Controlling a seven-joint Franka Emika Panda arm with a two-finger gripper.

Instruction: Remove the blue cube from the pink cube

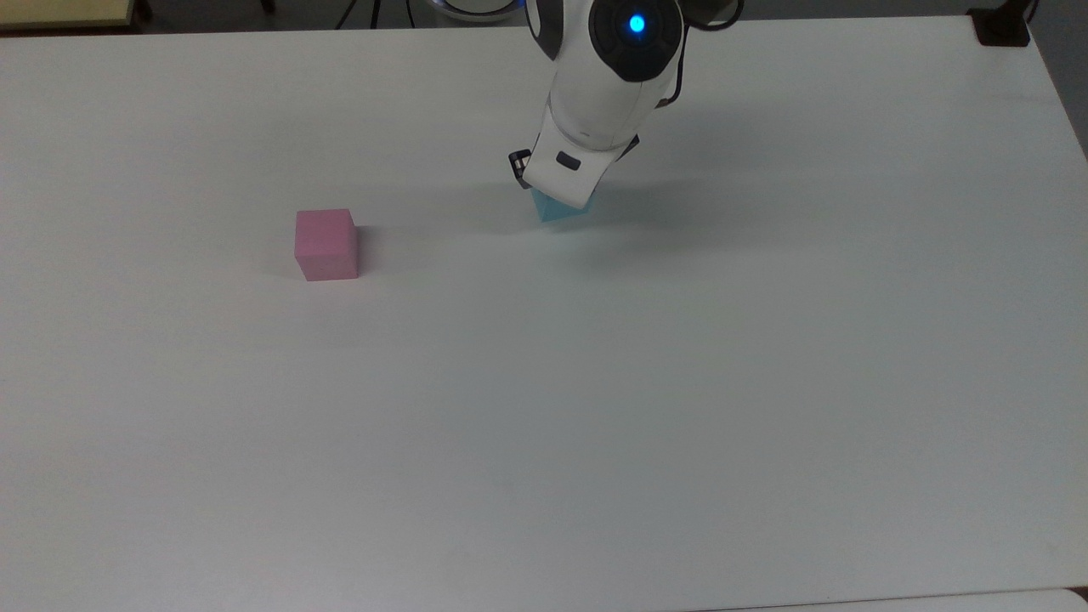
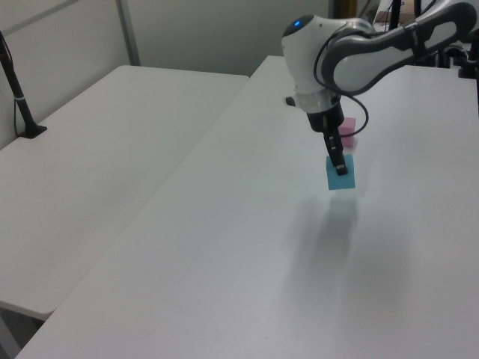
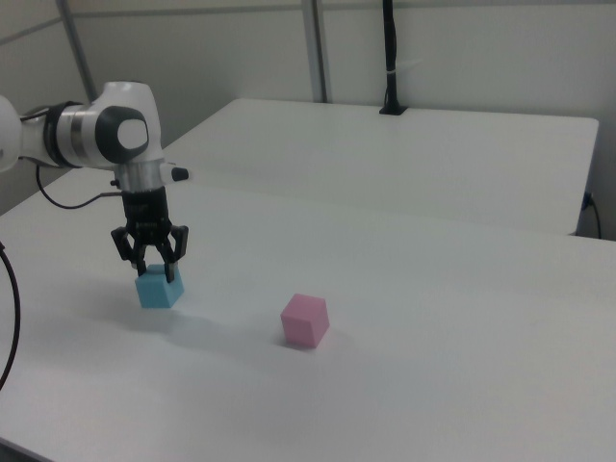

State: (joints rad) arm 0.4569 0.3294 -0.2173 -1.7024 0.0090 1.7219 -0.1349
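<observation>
The pink cube point(image 1: 325, 244) point(image 3: 305, 320) stands alone on the white table point(image 1: 595, 425) with nothing on top. In the left view it point(image 2: 347, 126) peeks out behind the arm. The blue cube point(image 1: 557, 209) point(image 2: 341, 174) point(image 3: 159, 288) is well to the top view's right of it, in the air above the table surface, mostly hidden under the white hand in the top view. My gripper point(image 2: 337, 161) point(image 3: 153, 270) points down at a slight tilt with its fingers on either side of the blue cube's upper part, shut on it.
A second white table point(image 2: 112, 149) point(image 3: 433, 154) adjoins this one, with a black post point(image 2: 19, 97) point(image 3: 388, 58) clamped at its far edge. A black clamp point(image 1: 1003, 25) sits at the top view's upper right corner. The arm's cable point(image 3: 10, 289) hangs at the right view's left.
</observation>
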